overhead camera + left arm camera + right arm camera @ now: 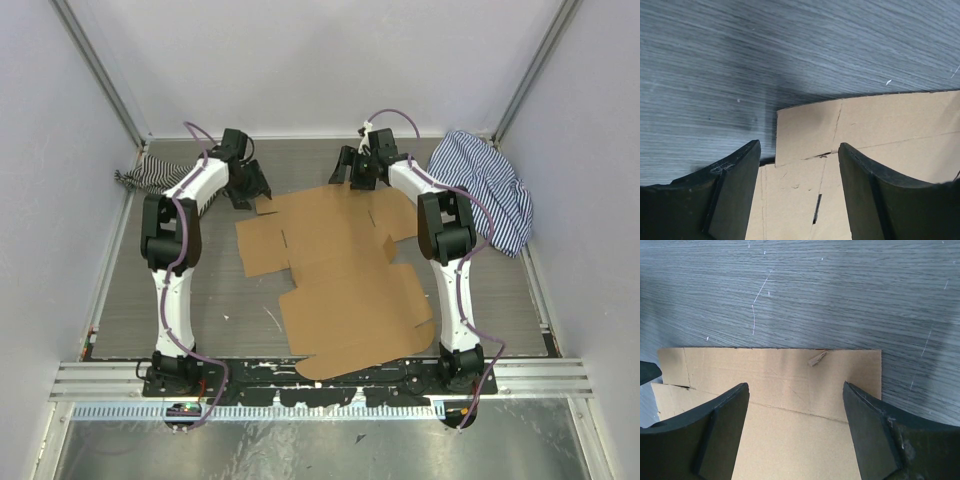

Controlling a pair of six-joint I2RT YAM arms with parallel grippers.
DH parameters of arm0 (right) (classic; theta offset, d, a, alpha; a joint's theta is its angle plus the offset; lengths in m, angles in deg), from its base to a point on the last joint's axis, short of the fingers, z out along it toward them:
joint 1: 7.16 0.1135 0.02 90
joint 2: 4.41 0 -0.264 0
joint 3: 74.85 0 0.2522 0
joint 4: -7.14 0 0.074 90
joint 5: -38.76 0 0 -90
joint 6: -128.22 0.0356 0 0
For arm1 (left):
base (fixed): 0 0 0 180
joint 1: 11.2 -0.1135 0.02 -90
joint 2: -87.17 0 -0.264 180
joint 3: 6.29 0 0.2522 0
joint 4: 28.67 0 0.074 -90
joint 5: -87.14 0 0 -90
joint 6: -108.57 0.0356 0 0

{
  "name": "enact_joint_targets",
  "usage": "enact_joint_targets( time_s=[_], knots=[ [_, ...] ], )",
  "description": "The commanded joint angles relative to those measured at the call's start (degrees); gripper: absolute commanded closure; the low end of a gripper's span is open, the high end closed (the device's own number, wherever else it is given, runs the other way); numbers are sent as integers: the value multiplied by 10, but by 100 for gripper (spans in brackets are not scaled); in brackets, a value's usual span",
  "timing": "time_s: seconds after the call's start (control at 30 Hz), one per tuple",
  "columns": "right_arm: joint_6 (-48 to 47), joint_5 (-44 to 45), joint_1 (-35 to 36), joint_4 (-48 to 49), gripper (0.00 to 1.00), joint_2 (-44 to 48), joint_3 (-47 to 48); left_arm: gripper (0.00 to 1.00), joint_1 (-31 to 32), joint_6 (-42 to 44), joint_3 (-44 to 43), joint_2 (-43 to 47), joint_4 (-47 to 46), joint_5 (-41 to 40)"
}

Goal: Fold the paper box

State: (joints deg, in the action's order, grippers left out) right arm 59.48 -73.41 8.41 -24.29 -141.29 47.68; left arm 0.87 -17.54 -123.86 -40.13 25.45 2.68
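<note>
The paper box (335, 270) is a flat brown die-cut cardboard sheet lying unfolded in the middle of the grey table, its near edge reaching the arm bases. My left gripper (248, 190) is open over the sheet's far left corner; in the left wrist view its jaws (799, 150) stand wide above the corner flap (805, 132). My right gripper (357, 172) is open over the sheet's far edge; in the right wrist view its jaws (796, 390) straddle the far flap (785, 372), which has a small tear.
A blue-and-white striped cloth (488, 190) is heaped at the back right beside the right arm. Another striped cloth (150, 174) lies at the back left. White walls and metal rails (100, 70) close the table on three sides.
</note>
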Motion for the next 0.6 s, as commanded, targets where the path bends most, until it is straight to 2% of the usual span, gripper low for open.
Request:
enact_joint_targets(
  time_s=[0.0, 0.57],
  knots=[
    [-15, 37, 6, -97, 18, -73, -35, 30, 0, 2, -8, -10, -35, 4],
    [-16, 39, 6, -98, 18, -75, -34, 35, 21, 30, -38, -27, -42, -5]
  ],
)
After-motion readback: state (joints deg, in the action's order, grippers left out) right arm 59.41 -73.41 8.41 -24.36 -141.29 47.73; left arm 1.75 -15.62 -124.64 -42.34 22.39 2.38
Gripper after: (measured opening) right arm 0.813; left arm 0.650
